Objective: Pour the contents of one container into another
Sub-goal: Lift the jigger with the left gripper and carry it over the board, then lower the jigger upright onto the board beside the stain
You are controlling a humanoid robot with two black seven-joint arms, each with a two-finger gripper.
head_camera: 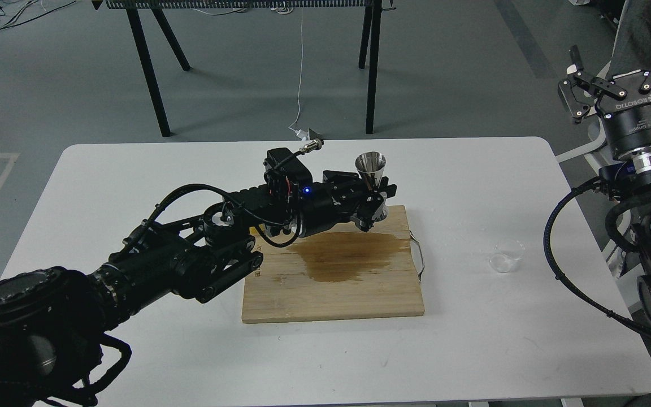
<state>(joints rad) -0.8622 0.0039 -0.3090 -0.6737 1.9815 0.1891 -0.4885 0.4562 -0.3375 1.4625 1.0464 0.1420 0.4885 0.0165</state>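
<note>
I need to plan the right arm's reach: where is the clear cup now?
In the head view, the clear cup stands upright on the white table, right of the cutting board, near the right edge, untouched.

White table (133, 169) with a wooden cutting board (331, 294) near its middle; a brown wet stain (348, 254) spreads over the board's far half. Left arm reaches in across the table, left gripper (373, 195) at the board's far right corner, fingers closed around the waist of the steel jigger (370, 169). Jigger upright, open cone facing up, its base at the board's edge. Clear cup (506, 255) sits on the bare table well to the right of the board, apart from both arms. Right gripper (619, 73) raised off the table's right edge, fingers spread, empty. Black table legs (150, 73) on grey floor beyond.
</note>
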